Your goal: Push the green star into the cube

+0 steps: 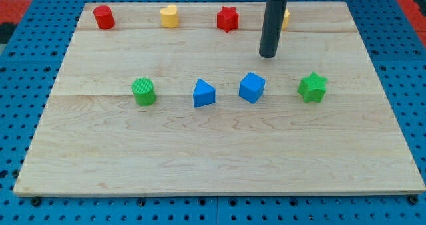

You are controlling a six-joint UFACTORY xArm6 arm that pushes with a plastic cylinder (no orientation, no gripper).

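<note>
My tip (268, 54) sits bare on the board, touching no block, up toward the table's top edge. Green star (312, 87) lies below and right of it, nearer the right edge; blue cube (251, 87) lies below and slightly left. Star and cube are level, apart. To drive the star leftward I judge I must first get round to its right side

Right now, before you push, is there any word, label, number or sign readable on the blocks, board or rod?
None: no text or markings show anywhere.
Green star, blue cube and the other blocks: plain coloured faces.
Wooden board: bare grain only.
My tip, toward the view's top from the cube: plain dark rod.
</note>
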